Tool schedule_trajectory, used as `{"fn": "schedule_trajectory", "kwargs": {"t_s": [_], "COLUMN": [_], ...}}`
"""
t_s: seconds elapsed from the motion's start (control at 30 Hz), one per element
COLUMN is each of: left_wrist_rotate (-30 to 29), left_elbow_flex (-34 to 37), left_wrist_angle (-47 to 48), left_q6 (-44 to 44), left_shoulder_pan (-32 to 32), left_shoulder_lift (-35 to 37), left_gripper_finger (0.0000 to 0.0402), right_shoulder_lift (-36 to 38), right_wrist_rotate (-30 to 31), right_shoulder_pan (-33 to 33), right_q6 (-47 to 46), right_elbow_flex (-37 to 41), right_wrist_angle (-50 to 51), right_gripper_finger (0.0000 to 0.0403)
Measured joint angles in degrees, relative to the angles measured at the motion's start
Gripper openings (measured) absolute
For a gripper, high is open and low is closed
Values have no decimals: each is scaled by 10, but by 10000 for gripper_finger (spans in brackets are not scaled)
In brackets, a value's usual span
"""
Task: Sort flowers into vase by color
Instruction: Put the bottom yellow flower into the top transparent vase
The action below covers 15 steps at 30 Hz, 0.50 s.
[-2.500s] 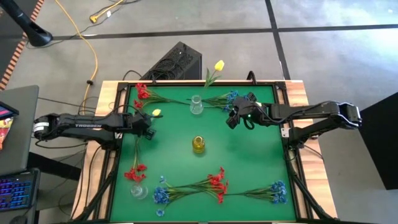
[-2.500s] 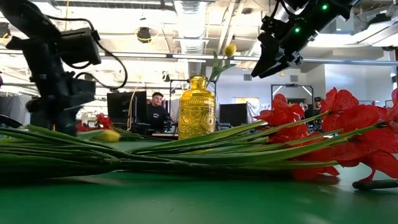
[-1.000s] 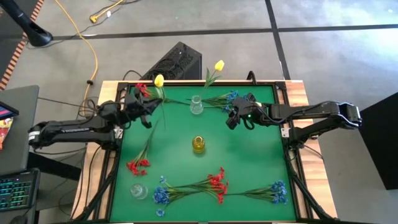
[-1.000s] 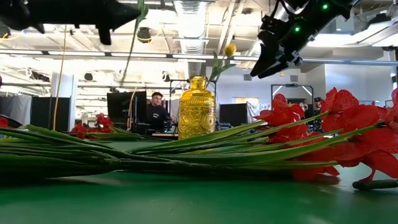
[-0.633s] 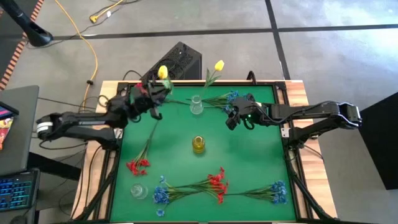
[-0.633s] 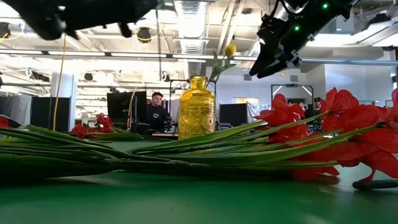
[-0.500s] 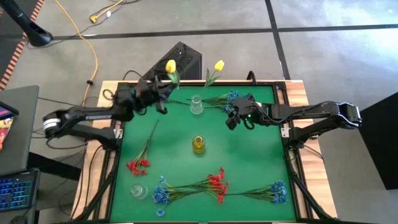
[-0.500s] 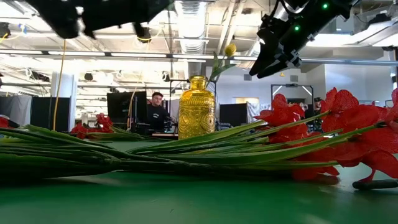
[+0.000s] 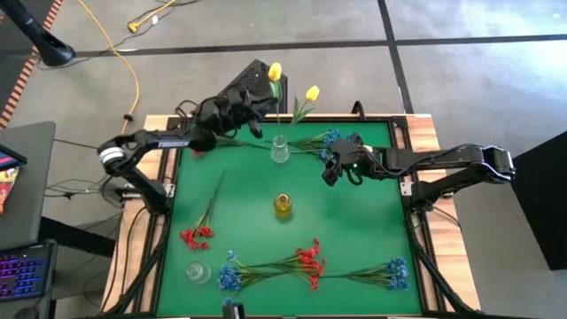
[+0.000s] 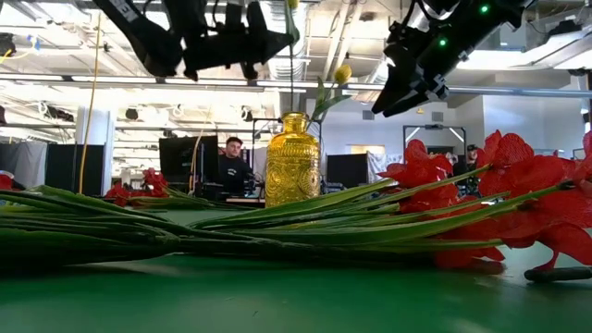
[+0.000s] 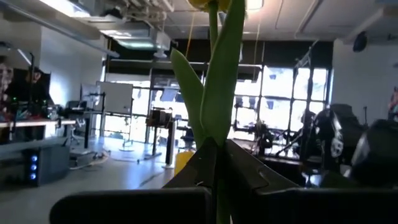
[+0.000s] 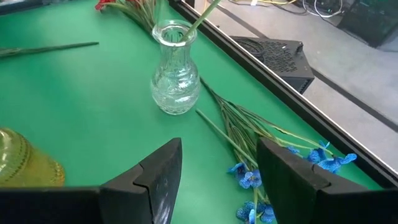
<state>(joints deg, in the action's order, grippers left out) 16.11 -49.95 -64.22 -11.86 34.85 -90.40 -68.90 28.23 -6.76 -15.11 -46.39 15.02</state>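
Overhead, our left claw [image 9: 251,113] is clamped on the green stem of a yellow tulip [image 9: 275,72], holding it upright above the far edge of the green bench [image 9: 354,230], close to the clear glass vase [image 9: 280,149] that already carries another yellow tulip [image 9: 312,93]. Our right claw [image 9: 330,170] hangs with its fingers spread and nothing between them, beside a blue spray [image 9: 326,139] lying near that vase. A yellow vase [image 9: 283,206] stands mid-bench; red and blue sprays [image 9: 306,261] lie along the near side.
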Motion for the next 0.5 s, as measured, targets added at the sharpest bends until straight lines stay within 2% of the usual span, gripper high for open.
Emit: {"fn": "schedule_trajectory", "kwargs": {"t_s": [0.33,0.5], "left_wrist_rotate": [6,6], "left_elbow_flex": [1,1], "left_wrist_angle": [14,61], "left_q6": [9,36], "left_shoulder_pan": [14,11], "left_shoulder_lift": [-8,-8], "left_gripper_finger": [2,2], "right_shoulder_lift": [0,0], "right_wrist_rotate": [0,0], "right_shoulder_pan": [0,0], "right_q6": [2,1], "right_elbow_flex": [0,0], "right_wrist_angle": [2,1], "right_gripper_finger": [234,234]}}
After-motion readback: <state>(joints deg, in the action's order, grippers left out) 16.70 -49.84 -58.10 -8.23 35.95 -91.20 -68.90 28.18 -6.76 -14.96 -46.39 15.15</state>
